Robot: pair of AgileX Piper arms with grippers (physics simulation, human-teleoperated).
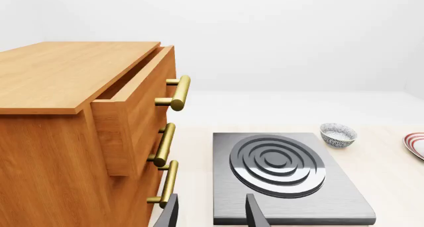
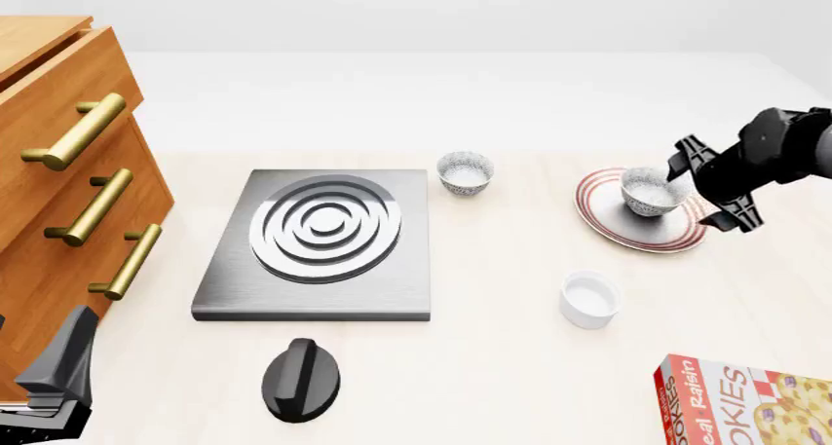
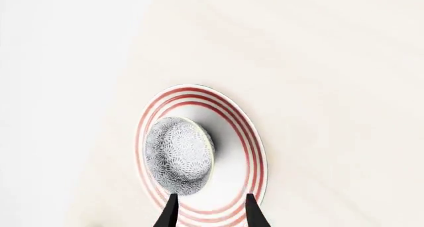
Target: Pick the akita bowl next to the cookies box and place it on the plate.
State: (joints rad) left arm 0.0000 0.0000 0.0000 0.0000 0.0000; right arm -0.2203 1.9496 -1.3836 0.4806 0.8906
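Note:
An akita bowl (image 2: 650, 190) with a grey-speckled inside and grey-black patterned outside rests on the red-ringed white plate (image 2: 611, 226). My right gripper (image 2: 703, 186) hovers open just to its right, its fingers off the bowl. From the right wrist, the bowl (image 3: 178, 155) lies on the plate (image 3: 233, 137) just beyond the open gripper (image 3: 210, 197). The look-alike bowl (image 2: 465, 172) stands by the stove's far right corner. The cookies box (image 2: 747, 406) lies at the front right. My left gripper (image 2: 55, 367) is open and empty at the front left.
A grey stove slab (image 2: 325, 233) with silver rings lies centre-left, with a black knob (image 2: 302, 377) in front of it. A plain white cup (image 2: 590, 299) stands between plate and cookies box. A wooden cabinet (image 2: 58, 172) with brass handles and its top drawer ajar fills the left.

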